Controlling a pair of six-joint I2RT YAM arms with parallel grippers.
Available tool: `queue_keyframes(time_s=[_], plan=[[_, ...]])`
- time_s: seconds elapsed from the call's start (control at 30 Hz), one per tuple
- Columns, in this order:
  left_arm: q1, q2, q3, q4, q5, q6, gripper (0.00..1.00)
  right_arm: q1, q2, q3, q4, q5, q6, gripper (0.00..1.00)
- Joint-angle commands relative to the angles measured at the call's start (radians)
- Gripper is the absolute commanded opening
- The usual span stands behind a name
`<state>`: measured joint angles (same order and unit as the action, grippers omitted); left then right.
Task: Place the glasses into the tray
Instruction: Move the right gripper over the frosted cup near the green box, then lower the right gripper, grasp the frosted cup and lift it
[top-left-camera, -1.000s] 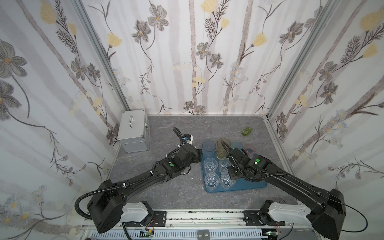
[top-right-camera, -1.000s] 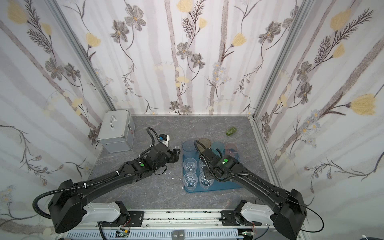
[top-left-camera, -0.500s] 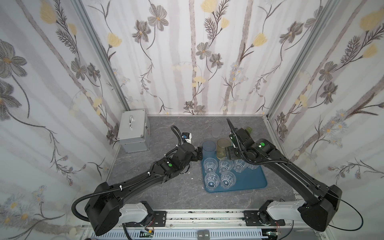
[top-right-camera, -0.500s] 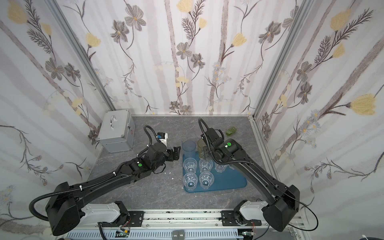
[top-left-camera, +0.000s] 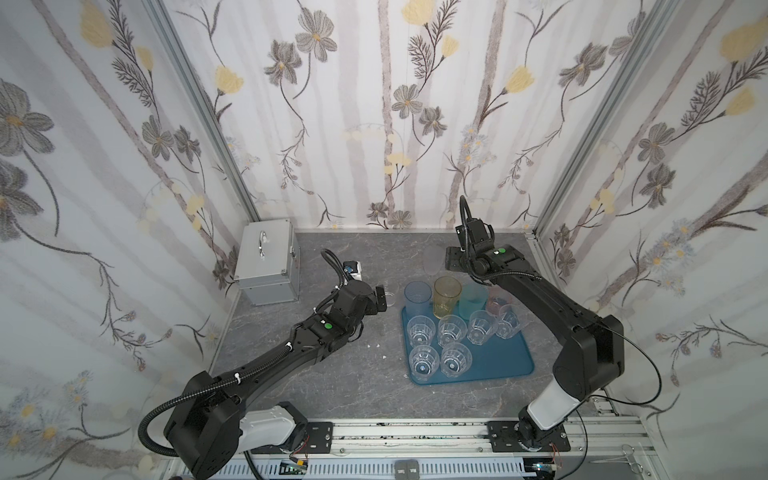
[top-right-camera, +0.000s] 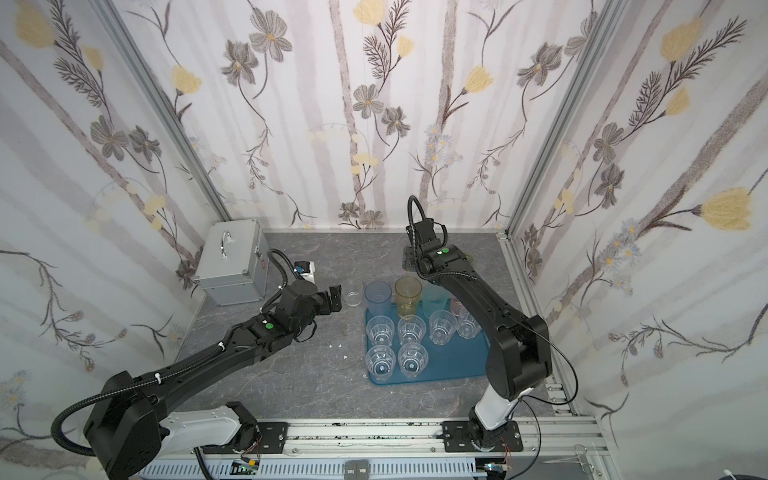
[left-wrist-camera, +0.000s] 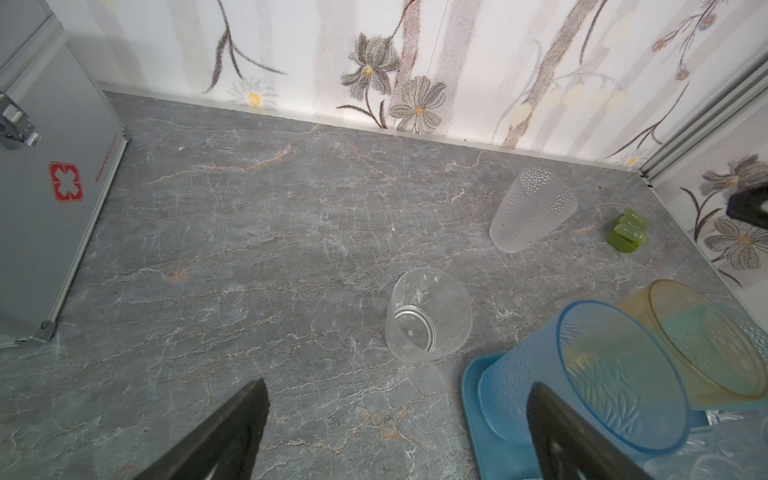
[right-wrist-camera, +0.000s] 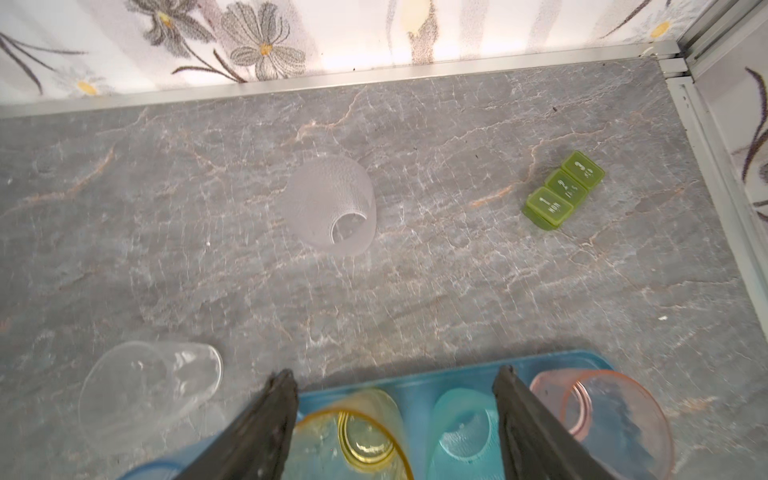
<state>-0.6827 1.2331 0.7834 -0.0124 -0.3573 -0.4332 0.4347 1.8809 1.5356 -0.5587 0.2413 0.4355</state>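
Right claw (right-wrist-camera: 395, 374) swung back over tray (top-left-camera: 498, 365) rim, wide, empty; left claw (left-wrist-camera: 397, 384) wide.

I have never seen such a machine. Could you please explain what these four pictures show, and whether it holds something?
The machine is two black robot arms at a grey table. Two pictures look down from overhead; two come from cameras on the wrists. The left claw and right claw are both open and hold nothing. Ten glasses stand in the blue tray. Beside it on the table are a clear glass, a frosted glass, a green pill box and a metal first-aid case.
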Motion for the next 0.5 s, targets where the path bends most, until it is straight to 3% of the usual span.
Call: queue_keyframes(time_s=[0.0,0.13,0.47], plan=[[0.007,0.008,-0.004,0.042,-0.032,-0.030,1.00,-0.028,0.079,0.049,0.099,-0.106,0.049,0.71],[0.009,0.050,0.011,0.080,-0.046,-0.018,1.00,-0.061,0.184,0.106,0.119,-0.202,0.087,0.61],[-0.025,0.148,0.071,0.126,0.015,0.016,0.99,-0.102,0.342,0.178,0.142,-0.235,0.103,0.36]])
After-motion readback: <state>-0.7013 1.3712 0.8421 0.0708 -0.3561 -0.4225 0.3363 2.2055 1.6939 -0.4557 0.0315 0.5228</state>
